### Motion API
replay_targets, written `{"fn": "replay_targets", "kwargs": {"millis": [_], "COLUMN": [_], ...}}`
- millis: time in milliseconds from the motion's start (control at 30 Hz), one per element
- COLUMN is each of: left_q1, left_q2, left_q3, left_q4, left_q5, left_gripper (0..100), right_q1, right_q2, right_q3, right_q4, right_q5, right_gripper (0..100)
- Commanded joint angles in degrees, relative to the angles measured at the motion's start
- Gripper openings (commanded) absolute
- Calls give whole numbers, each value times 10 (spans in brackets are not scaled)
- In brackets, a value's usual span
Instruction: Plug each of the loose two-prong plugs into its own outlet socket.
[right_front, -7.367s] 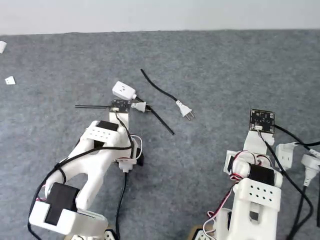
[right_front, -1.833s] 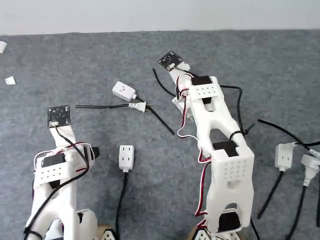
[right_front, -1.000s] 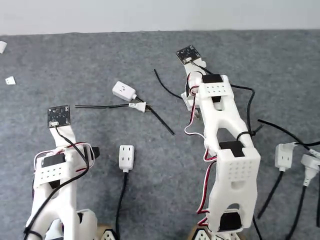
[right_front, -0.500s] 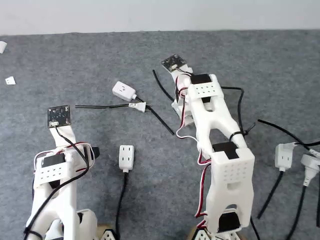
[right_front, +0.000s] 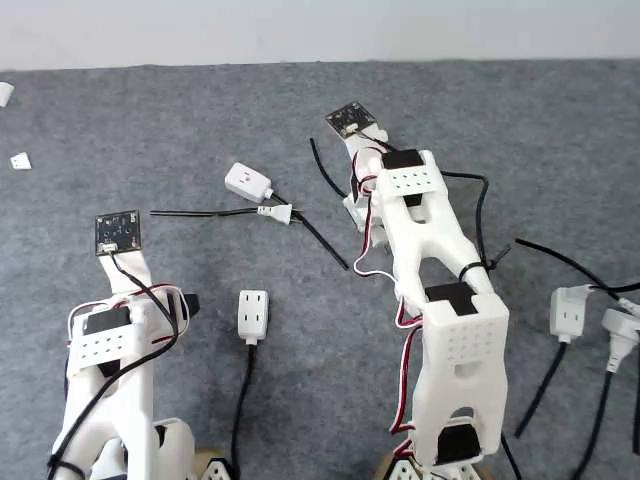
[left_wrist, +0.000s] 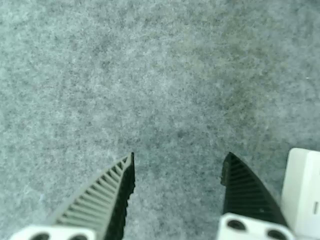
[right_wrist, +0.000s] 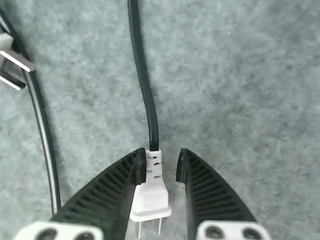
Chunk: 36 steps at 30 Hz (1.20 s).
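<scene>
Right arm's swung out from its parked spot since the earliest shot and now reaches well beyond the near outlet socket (right_front: 252, 312). The left arm has pulled back to sit just beside that socket.

I've got the right gripper (right_wrist: 161, 154) straddling the white plug (right_wrist: 150, 192), which lies far past that socket. Its ribbed fingers have narrowed around the plug, one touching the strain relief, the other showing a sliver of gap. It's not clamped yet.

The left gripper (left_wrist: 180, 157) hangs spread wide over bare carpet (right_front: 150, 110).

My worry is that smooth, tapered plug body: squeeze off-centre and it could squirt out along the ribs. Its stiff black cord (right_wrist: 142, 80) may also twist it as I lift. The prongs point back at my wrist, so it'll need turning.

The far socket (right_front: 278, 213) trails a glossy cord close by, beyond the near one, and I could snag it. The carpet is grey and felty.
</scene>
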Motion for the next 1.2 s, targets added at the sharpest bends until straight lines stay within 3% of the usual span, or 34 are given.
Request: {"fn": "replay_targets", "kwargs": {"millis": [0, 567, 733, 1167], "left_q1": [4, 4, 4, 4], "left_q2": [-11, -11, -11, -11], "left_q3": [-5, -5, -5, -5], "left_q4": [-14, -13, -13, -13], "left_q5": [-3, -3, -3, -3], "left_gripper": [268, 268, 268, 268], "right_q1": [4, 3, 4, 11], "right_q2": [-8, 15, 15, 7], "right_q3": [-20, -20, -20, -21], "right_q4": [-12, -7, -11, -8], "right_q5": [4, 23, 25, 21], "right_gripper": [123, 118, 42, 11]}}
